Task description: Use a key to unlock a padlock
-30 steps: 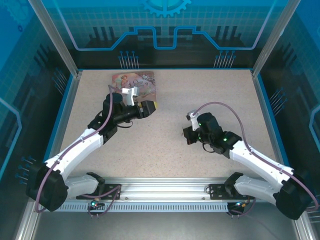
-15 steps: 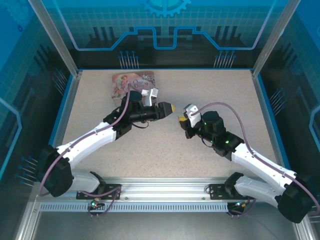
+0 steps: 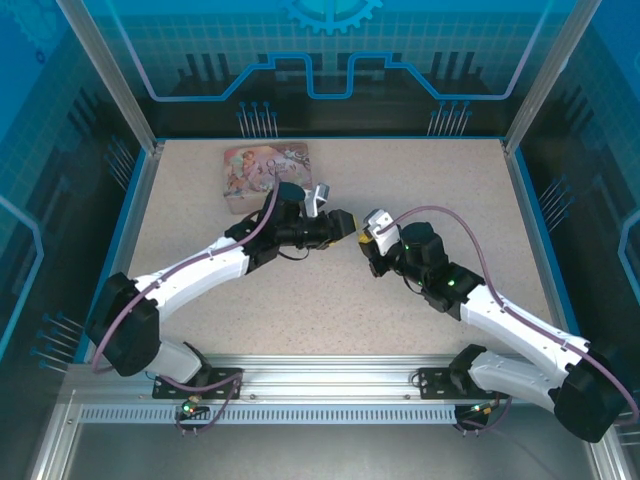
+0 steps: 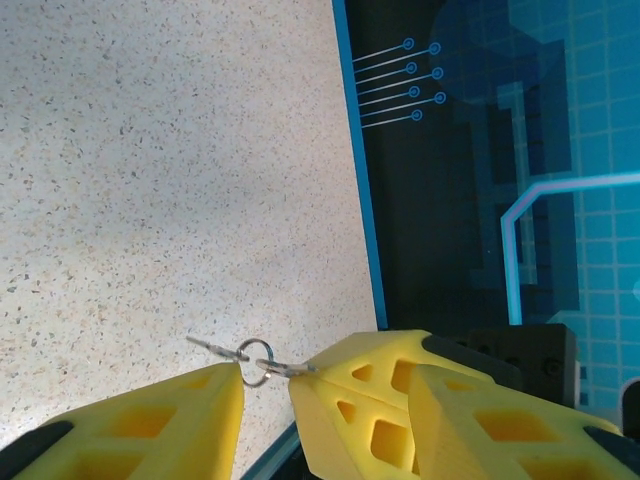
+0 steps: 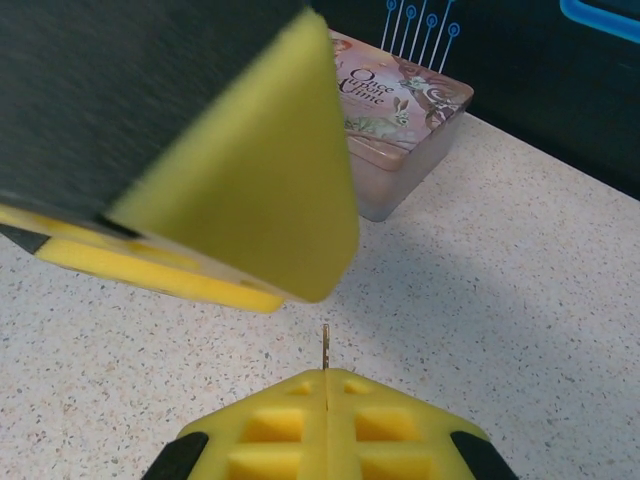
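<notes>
**Key and end effectors at close approach.** The thin dark metal key [image 5: 326,347] projects as a short straight blade from the tip of the right end effector [image 5: 328,380]. The two yellow, square-recessed fingers of that end effector are pressed together on the key along a single seam. The blade is raised above the desk and points toward the left end effector [image 3: 344,222].

In the right wrist view the left end effector appears just beyond the blade, as a broad yellow finger with a dark back and a second yellow strip beneath it. Its fingers are parted.

In the left wrist view a small metal ring [image 4: 255,358], with a thin metal sliver on either side, hangs above the desk in the narrow gap between two yellow fingertips [image 4: 205,400]. Whether the ring belongs to the key or to the tiny blue padlock cannot be told, and the padlock's body is too small to pick out.

From above, the two end-effector tips nearly meet over the middle of the speckled beige desk [image 3: 430,180]. A pink illustrated rectangular tin box [image 3: 268,166] rests flat near the far edge, behind the left arm and well apart from the key. A blue rim [image 4: 355,170] borders the desk.
</notes>
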You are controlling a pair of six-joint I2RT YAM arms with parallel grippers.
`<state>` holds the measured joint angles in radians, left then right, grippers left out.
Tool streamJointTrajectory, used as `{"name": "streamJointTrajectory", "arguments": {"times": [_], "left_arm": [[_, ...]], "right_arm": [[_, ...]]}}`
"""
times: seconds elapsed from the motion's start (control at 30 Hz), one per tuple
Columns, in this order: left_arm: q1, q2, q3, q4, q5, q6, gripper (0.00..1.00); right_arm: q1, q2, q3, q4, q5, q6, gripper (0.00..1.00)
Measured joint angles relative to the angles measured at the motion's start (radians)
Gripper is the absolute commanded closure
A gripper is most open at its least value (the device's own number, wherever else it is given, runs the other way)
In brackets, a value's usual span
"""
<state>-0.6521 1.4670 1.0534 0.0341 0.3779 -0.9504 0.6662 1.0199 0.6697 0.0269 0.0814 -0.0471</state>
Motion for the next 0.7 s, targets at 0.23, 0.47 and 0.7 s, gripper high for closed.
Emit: {"name": "streamJointTrajectory", "arguments": {"times": [0.23,0.47,0.7], "left_arm": [[-0.004,0.027,0.000,0.000,-0.006,-0.029,0.55],[-0.012,0.049,0.000,0.016,-0.006,-0.048,0.58],[-0.013,0.053,0.000,0.024,-0.007,-0.059,0.64]], "right_arm": [[0.006,0.003,0.006,-0.008,0.017,-0.016,1.00],[0.010,0.016,0.020,-0.016,0.024,-0.025,1.00],[0.019,0.030,0.024,-0.019,0.035,-0.026,1.00]]}}
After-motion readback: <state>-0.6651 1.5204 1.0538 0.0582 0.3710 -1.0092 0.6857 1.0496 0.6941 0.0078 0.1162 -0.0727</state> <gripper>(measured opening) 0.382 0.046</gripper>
